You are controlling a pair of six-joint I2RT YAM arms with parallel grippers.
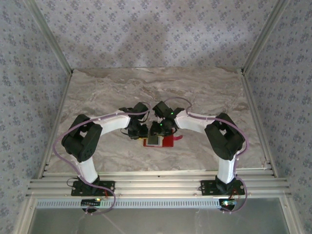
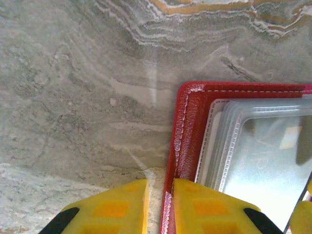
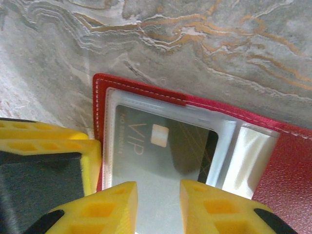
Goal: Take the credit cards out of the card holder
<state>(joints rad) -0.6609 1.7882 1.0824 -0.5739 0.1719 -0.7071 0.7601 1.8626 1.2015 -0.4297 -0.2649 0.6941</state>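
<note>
Over the red card holder point(image 1: 158, 142), which lies open on the table point(image 1: 97, 87), the left hand point(image 2: 160, 207) pinches the holder's stitched left rim, likely to anchor it while a card slides out. The right hand point(image 3: 158, 204) hangs with fingers parted above the dark credit card point(image 3: 175, 156), which sits inside its clear pocket point(image 3: 229, 141). That wrist's camera reveals the card's chip point(image 3: 159, 135); the left wrist's camera catches glare across the stacked sleeves point(image 2: 229, 131).
</note>
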